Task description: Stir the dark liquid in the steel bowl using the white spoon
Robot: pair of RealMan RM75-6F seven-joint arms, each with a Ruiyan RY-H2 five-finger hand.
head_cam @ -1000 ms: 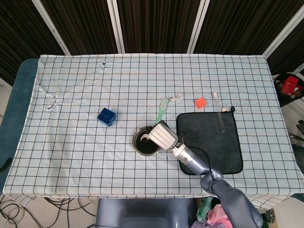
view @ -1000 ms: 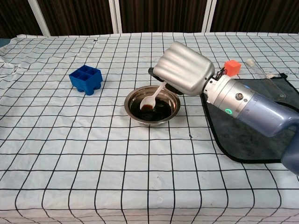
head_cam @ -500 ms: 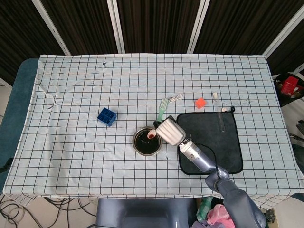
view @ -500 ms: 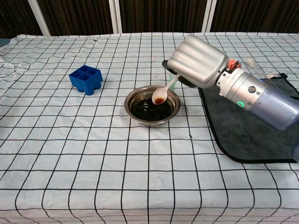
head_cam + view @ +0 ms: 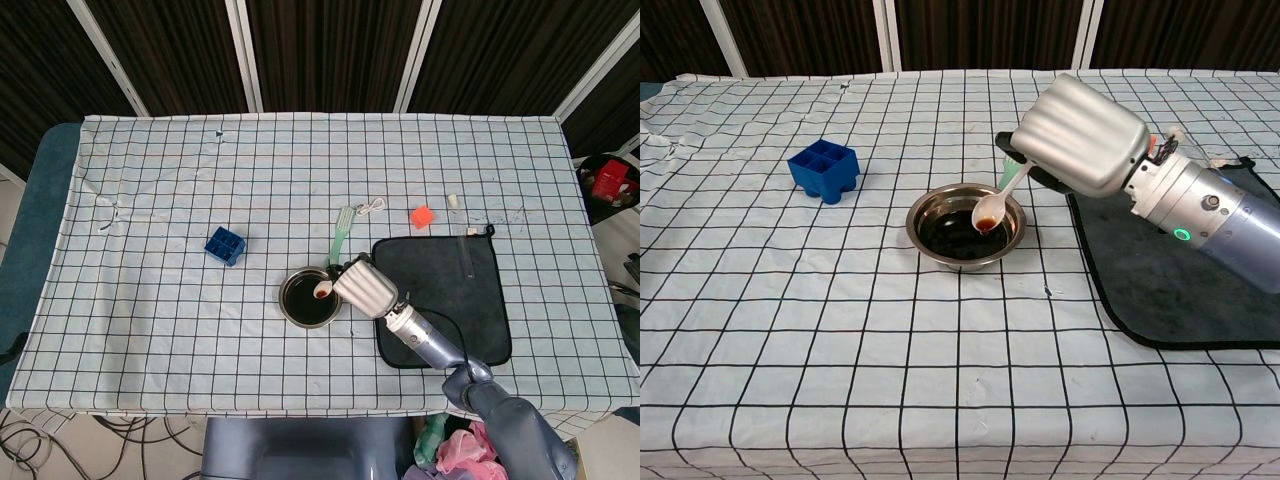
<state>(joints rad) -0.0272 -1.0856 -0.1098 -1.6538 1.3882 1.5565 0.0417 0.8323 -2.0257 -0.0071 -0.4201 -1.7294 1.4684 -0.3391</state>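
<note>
White spoon [image 5: 997, 205], brown liquid pooled in it, gripped by right hand [image 5: 1084, 147] over steel bowl [image 5: 965, 226].

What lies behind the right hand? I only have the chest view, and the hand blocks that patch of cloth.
Observer: A green fork lies on the cloth just beyond the steel bowl, prongs pointing away.
Operator: Anything past the fork?
Observer: A small white cord loop sits by its prongs.
Operator: Is the left hand anywhere?
Observer: No, neither view shows it; only the right hand holds the white spoon over the bowl.
</note>
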